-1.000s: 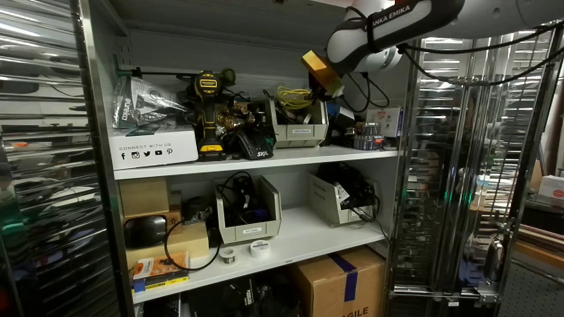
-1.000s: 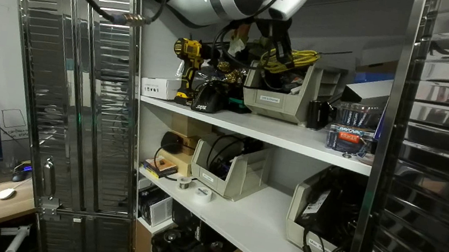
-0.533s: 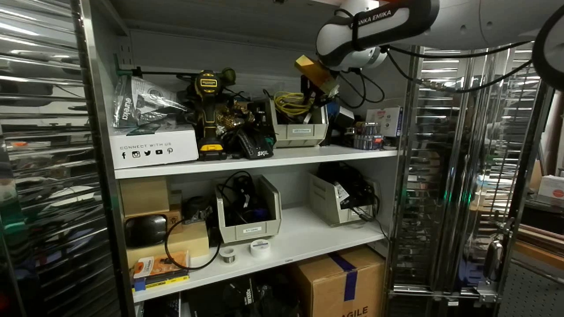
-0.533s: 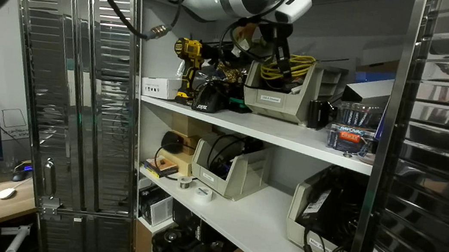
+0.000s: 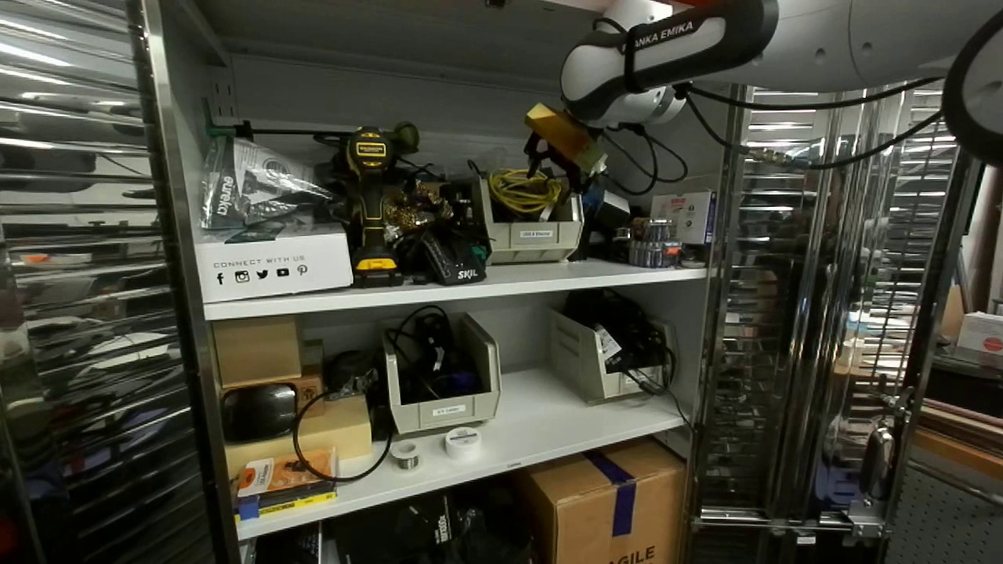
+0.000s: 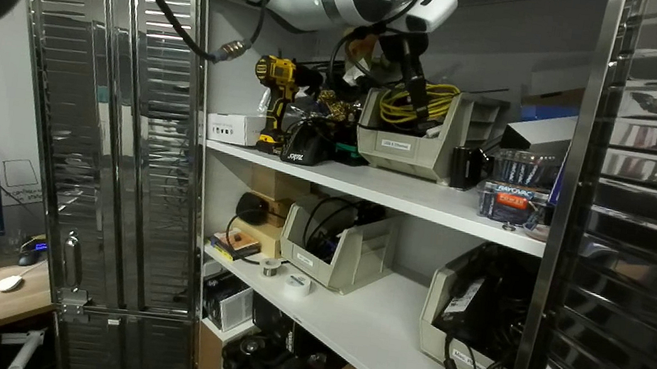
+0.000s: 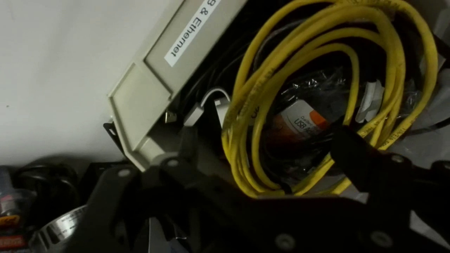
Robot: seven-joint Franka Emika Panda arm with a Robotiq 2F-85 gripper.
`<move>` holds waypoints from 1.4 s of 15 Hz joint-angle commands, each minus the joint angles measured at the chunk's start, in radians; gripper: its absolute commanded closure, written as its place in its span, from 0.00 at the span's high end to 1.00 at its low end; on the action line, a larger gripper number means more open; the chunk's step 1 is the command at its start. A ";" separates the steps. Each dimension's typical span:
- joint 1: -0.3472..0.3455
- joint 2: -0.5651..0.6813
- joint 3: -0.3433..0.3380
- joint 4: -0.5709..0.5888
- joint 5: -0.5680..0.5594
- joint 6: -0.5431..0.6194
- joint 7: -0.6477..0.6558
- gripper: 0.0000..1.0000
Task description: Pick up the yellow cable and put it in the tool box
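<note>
Cabinet doors: mirror-bright metal louvred doors (image 6: 144, 141), ribbed in horizontal slats and streaked with reflections.
Upper shelf: a smooth, flat white shelf (image 5: 627, 272) carrying a white rectangular carton (image 5: 325, 249) printed with small icons, a chunky yellow-and-black cordless drill (image 6: 277, 98) and a crinkled, glittering gold tangle (image 6: 341, 109).
Bin: a pale grey-beige moulded plastic bin (image 6: 407, 162) on that shelf, low in front, with sloping side walls; a white strip label (image 7: 192, 33) in black print, "Ethernet" legible, runs across its front.
Bin filling: in the wrist view, crinkly clear film around an orange-and-white card (image 7: 299, 121), thin black leads, and a small white plastic connector (image 7: 194, 116).
Wrist block: a sharp-edged, gold-coloured rectangular block (image 5: 566, 139), tilted.
Yellow cable: a bright yellow, round, smooth-jacketed cable (image 7: 262, 88) wound in several loose oval loops, small dark print along the jacket.
Cable's place: in the bin, on top of the other contents, its loops rising above the low front wall in both exterior views.
Gripper: a black, angular, jointed two-finger gripper (image 7: 263, 131) at the bin's mouth.
Jaws: spread wide, holding nothing; part of the coil shows between them in the wrist view, and one finger (image 7: 355, 154) overlaps some strands there. Whether it touches them cannot be told.
</note>
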 commanded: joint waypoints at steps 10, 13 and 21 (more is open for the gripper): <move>-0.015 -0.372 0.045 -0.562 -0.020 0.194 -0.373 1.00; 0.016 -0.468 0.015 -0.721 0.018 0.163 -0.467 1.00; -0.001 -0.812 -0.015 -1.074 0.041 -0.250 -0.674 1.00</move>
